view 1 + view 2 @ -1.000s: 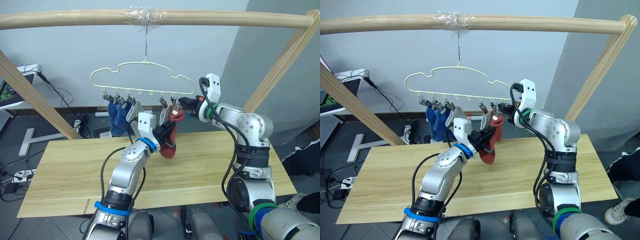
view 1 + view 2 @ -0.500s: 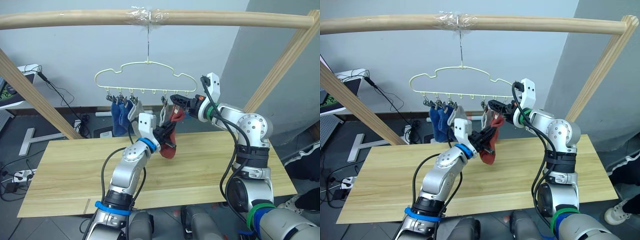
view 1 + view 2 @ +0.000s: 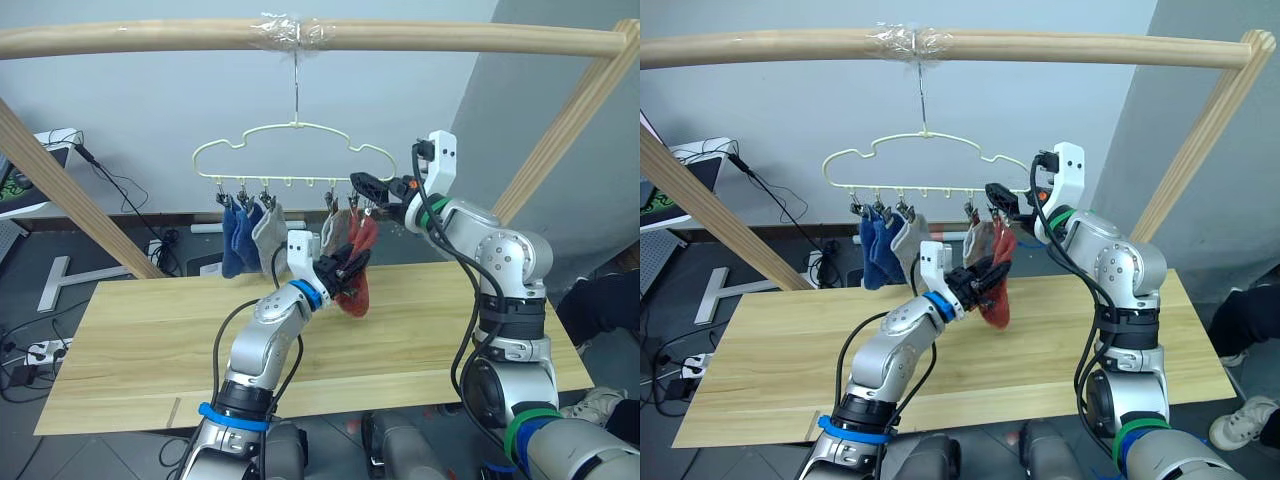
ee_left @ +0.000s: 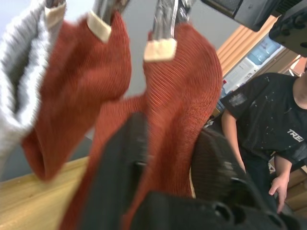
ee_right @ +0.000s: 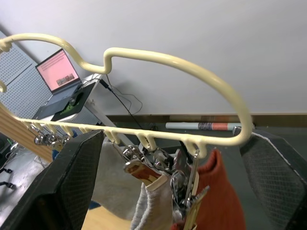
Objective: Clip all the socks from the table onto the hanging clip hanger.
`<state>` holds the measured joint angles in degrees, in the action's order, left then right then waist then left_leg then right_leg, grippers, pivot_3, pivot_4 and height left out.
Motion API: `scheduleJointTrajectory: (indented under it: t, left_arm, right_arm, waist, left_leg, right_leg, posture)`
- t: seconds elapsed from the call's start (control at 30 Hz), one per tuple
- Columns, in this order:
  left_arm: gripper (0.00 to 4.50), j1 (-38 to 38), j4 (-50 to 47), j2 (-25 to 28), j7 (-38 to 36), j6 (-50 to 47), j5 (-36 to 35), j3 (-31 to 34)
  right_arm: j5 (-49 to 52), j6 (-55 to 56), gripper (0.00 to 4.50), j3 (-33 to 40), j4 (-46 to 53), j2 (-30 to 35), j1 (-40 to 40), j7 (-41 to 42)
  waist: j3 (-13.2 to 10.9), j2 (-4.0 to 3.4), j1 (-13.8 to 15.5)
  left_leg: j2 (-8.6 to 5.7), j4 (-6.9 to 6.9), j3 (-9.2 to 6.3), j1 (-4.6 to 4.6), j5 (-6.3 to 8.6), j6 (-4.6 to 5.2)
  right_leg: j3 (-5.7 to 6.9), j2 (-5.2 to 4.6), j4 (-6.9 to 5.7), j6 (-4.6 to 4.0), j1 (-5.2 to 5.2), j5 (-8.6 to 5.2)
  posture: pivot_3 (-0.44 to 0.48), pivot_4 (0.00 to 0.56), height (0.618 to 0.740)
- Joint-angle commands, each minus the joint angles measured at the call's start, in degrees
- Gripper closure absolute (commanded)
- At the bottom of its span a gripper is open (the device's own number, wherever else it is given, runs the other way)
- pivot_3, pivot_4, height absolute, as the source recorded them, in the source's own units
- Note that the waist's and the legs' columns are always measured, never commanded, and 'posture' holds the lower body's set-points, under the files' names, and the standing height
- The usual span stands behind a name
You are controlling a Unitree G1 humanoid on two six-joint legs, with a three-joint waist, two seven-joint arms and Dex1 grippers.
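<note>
The hanger [image 3: 292, 160] hung by its hook from the pole [image 3: 150, 36]. Six socks hung from its clips above the table [image 3: 150, 340]: two blue [image 3: 234, 238], one grey [image 3: 268, 233], another grey [image 3: 335, 234] and two red. The left gripper [image 3: 352, 268] was opening around a red sock [image 4: 180, 115] beside the other red sock [image 4: 81, 86]. The right gripper [image 5: 170, 191] stood wide open at the hanger's right end. A person's black shirt [image 4: 261, 120] bore white lettering, partly legible as "TRE".
</note>
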<state>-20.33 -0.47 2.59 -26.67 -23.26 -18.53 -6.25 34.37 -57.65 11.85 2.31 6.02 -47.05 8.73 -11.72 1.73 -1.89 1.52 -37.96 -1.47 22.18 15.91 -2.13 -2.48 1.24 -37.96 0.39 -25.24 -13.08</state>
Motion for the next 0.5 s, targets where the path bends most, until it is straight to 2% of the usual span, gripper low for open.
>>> scheduleJointTrajectory:
  t: [0.03, 0.17, 0.2, 0.4, 0.5]
  left_arm:
    - [1.44, 0.5, -3.0, 0.9, -1.0, -1.4, -2.4, 1.4]
    - [0.21, 2.4, -4.1, 4.5, -2.3, -2.7, -2.9, 2.7]
    - [0.04, 2.8, -4.3, 5.7, -2.5, -2.8, -2.8, 3.4]
    - [0.04, 5.0, -4.8, 14.4, -4.8, -2.7, -4.2, 10.6]
    - [0.04, 7.8, -5.7, 21.7, -8.0, -2.7, -4.9, 15.0]
  right_arm:
    - [0.3, 1.8, 0.0, 0.6, 3.4, 1.4, 0.4, 0.7]
    - [1.3, 1.6, 0.0, 1.2, 4.4, 3.3, 1.7, 1.5]
    - [1.3, 1.6, 0.0, 1.2, 4.7, 4.1, 2.3, 1.9]
    - [1.2, 2.2, 0.0, 0.8, 6.4, 10.8, 6.5, 6.9]
    - [-2.1, 6.9, 0.0, -1.4, 7.0, 18.8, 10.7, 13.9]
  waist:
    - [0.0, 0.0, 0.0]
    - [0.0, 0.0, 0.0]
    - [0.0, 0.0, 0.0]
    - [0.0, 0.0, 0.0]
    - [0.0, 0.0, 0.0]
  left_leg:
    - [0.0, -0.01, -0.01, 0.0, 0.0, 0.0]
    - [0.03, 0.0, 0.02, 0.0, 0.0, 0.0]
    - [0.03, 0.0, 0.01, 0.0, 0.0, 0.0]
    - [0.04, -0.01, -0.02, 0.0, 0.0, 0.0]
    - [0.05, 0.0, -0.01, 0.01, 0.0, 0.0]
  right_leg:
    - [0.0, 0.0, 0.0, 0.0, 0.0, 0.0]
    - [-0.02, 0.0, 0.0, -0.02, -0.01, 0.01]
    - [-0.01, 0.0, 0.0, -0.02, -0.01, 0.01]
    - [0.0, 0.01, 0.0, 0.0, -0.01, -0.01]
    - [0.03, 0.01, 0.04, 0.01, -0.02, -0.02]
  posture:
    - [-0.009, 0.164, 0.74]
    - [-0.006, 0.166, 0.74]
    - [-0.005, 0.166, 0.74]
    - [0.003, 0.169, 0.74]
    - [0.018, 0.171, 0.74]
